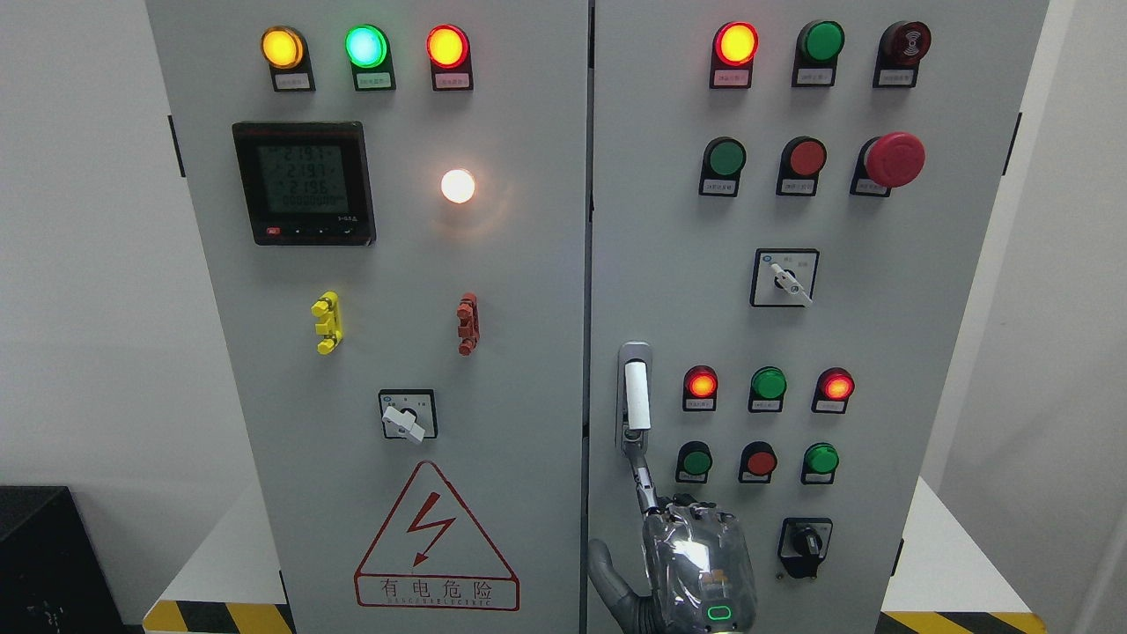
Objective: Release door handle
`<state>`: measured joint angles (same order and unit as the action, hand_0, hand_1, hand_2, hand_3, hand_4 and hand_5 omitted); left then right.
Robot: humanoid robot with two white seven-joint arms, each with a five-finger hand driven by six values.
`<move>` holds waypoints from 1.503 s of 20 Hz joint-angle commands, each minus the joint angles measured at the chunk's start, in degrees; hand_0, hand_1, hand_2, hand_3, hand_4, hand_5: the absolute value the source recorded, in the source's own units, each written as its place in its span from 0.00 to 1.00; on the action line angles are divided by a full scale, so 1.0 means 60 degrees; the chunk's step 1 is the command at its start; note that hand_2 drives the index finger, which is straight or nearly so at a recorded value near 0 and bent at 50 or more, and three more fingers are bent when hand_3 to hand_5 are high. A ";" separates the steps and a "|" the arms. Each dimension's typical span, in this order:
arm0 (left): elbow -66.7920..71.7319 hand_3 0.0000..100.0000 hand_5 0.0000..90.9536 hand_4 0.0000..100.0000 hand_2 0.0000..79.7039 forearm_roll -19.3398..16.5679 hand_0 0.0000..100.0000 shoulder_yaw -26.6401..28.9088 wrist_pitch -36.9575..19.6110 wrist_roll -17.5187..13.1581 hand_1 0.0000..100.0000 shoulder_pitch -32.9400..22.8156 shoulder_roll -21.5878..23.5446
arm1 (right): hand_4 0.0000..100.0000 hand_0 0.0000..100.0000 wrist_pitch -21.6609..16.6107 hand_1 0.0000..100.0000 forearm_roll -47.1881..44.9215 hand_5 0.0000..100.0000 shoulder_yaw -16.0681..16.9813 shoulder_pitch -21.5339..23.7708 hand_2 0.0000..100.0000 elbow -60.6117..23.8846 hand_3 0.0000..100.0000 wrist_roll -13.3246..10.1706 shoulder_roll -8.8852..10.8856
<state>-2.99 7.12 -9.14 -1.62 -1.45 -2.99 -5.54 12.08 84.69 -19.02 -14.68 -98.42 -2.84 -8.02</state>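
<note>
The door handle is a white upright lever in a grey housing at the left edge of the cabinet's right door. My right hand comes up from the bottom edge, just below the handle, with its back facing the camera. One finger stretches up and its tip reaches the lower end of the handle housing. The thumb sticks out to the left. The hand is not wrapped around the lever. The other fingers are hidden behind the hand. The left hand is out of view.
Both cabinet doors are closed, with the seam between them. Around the hand on the right door are lit buttons, a rotary switch and a red emergency button. The left door has a meter and a warning sign.
</note>
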 commanded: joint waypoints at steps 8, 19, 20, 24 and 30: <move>0.0000 0.10 0.00 0.00 0.06 0.0000 0.00 0.0000 0.0007 -0.0008 0.00 0.0000 0.0000 | 0.75 0.39 0.0023 0.26 -0.0008 0.73 0.0006 0.0000 0.00 0.0085 0.80 -0.0084 0.0004; 0.0000 0.10 0.00 0.00 0.06 0.0000 0.00 0.0000 0.0007 -0.0008 0.00 0.0000 0.0000 | 0.75 0.39 -0.0006 0.26 -0.0023 0.72 -0.0008 -0.0014 0.00 -0.0164 0.80 -0.0157 0.0004; 0.0000 0.10 0.00 0.00 0.06 0.0000 0.00 0.0000 0.0007 -0.0008 0.00 0.0000 0.0000 | 0.75 0.39 -0.0021 0.26 -0.0023 0.72 -0.0008 -0.0014 0.00 -0.0178 0.80 -0.0172 0.0004; 0.0000 0.10 0.00 0.00 0.06 0.0000 0.00 0.0000 -0.0008 -0.0008 0.00 0.0000 0.0000 | 0.75 0.39 -0.0035 0.26 -0.0023 0.72 -0.0008 -0.0014 0.00 -0.0252 0.80 -0.0274 0.0004; 0.0000 0.10 0.00 0.00 0.06 0.0000 0.00 0.0000 -0.0008 -0.0008 0.00 0.0000 0.0000 | 0.74 0.39 -0.0036 0.26 -0.0023 0.72 0.0006 -0.0029 0.00 -0.0266 0.79 -0.0289 0.0004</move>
<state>-2.99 7.12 -9.14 -1.60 -1.45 -2.99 -5.54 11.90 84.55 -19.05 -14.79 -97.93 -4.51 -8.00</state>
